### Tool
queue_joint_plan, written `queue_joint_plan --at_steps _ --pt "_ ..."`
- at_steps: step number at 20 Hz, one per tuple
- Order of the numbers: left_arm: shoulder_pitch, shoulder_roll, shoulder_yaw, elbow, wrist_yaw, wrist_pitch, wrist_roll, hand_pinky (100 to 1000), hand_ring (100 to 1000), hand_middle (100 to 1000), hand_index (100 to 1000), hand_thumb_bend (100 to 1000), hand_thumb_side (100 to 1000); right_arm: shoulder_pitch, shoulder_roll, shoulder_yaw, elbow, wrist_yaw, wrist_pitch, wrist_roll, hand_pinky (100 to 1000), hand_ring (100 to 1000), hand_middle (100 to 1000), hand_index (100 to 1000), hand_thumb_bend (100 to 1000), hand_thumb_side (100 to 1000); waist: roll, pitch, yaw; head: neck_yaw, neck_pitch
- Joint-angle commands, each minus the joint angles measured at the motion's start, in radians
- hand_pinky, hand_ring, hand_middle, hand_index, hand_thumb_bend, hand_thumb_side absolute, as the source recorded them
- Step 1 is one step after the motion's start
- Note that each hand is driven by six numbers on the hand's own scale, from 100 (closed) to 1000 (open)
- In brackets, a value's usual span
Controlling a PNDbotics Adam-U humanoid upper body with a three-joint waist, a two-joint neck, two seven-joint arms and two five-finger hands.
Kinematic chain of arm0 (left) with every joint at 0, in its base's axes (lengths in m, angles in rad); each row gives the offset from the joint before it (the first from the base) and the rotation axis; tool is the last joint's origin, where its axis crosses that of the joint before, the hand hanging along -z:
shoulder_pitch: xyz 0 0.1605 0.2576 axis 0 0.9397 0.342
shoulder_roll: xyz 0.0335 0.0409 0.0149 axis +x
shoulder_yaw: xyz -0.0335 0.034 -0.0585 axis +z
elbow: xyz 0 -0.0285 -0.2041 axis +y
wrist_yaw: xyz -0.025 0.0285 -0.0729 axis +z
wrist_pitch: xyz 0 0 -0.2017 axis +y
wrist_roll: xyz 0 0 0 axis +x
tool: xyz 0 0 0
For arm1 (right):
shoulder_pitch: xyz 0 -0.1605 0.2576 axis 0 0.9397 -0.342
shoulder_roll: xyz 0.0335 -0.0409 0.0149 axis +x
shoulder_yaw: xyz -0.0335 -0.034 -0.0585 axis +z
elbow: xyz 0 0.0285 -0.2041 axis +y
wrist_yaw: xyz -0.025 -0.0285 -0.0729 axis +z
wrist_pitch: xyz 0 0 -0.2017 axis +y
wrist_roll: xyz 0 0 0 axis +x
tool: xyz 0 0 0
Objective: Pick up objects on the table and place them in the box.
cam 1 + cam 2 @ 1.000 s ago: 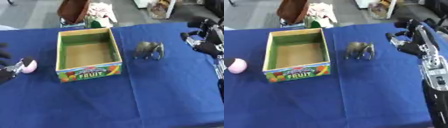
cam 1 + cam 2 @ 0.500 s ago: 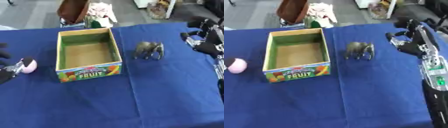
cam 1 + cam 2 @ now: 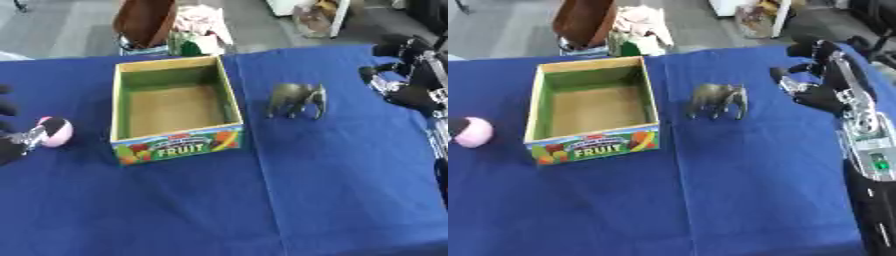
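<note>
Right hand (image 3: 815,92) hangs over the far right part of the table (image 3: 737,190), black with silver joints, its fingers relaxed and holding nothing. To its left, near but apart, stands the elephant (image 3: 717,100), a small grey-brown figure with a smooth, hard-looking surface, upright on its legs. Further left from it is the box (image 3: 592,112), an open rectangular carton with green inner walls, a brown floor and a printed front with fruit pictures and the word FRUIT; nothing lies inside. Left hand (image 3: 10,135) shows only at the left edge, dark, and its fingers touch the ball (image 3: 54,132), a round pink thing; if they are curled around it I cannot tell. The ball lies well apart from the box, on its left side. A blue cloth with soft folds covers the table. Compared with the frames before, the hands, elephant, ball and box are all in the same places.
</note>
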Motion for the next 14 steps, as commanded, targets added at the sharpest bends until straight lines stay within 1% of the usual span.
queue_joint_plan --at_steps 1,4,7,8,9,14 --pt "-0.012 0.106 -0.006 -0.001 -0.049 0.014 -0.028 472 589 479 705 832 190 -0.017 -0.026 0.001 -0.008 0.0 -0.004 0.005 657 803 695 842 404 198 0.003 -0.016 -0.003 0.0 -0.009" --pt "-0.02 0.182 -0.029 0.034 -0.088 0.026 -0.062 481 591 484 710 832 188 -0.016 -0.026 0.003 -0.007 0.001 -0.004 0.008 657 803 695 842 405 198 0.005 -0.017 -0.006 0.001 -0.01" --pt "-0.037 0.255 -0.047 0.089 -0.101 0.038 -0.091 492 594 491 715 832 189 -0.015 -0.024 0.004 -0.007 0.001 -0.004 0.009 657 803 695 842 405 198 0.006 -0.018 -0.01 0.003 -0.01" --pt "-0.044 0.273 -0.053 0.109 -0.107 0.04 -0.099 499 597 495 717 805 172 -0.015 -0.024 0.005 -0.006 0.001 -0.004 0.01 657 803 695 842 406 197 0.006 -0.018 -0.011 0.004 -0.01" --pt "-0.052 0.286 -0.058 0.13 -0.112 0.044 -0.107 499 597 496 717 832 188 -0.015 -0.024 0.005 -0.006 0.001 -0.004 0.011 657 803 695 842 404 198 0.006 -0.018 -0.012 0.004 -0.01" --pt "-0.106 0.319 -0.082 0.238 -0.143 0.073 -0.154 515 600 505 723 827 175 -0.013 -0.021 0.008 -0.005 0.0 -0.004 0.014 657 803 694 842 404 200 0.005 -0.019 -0.016 0.007 -0.009"
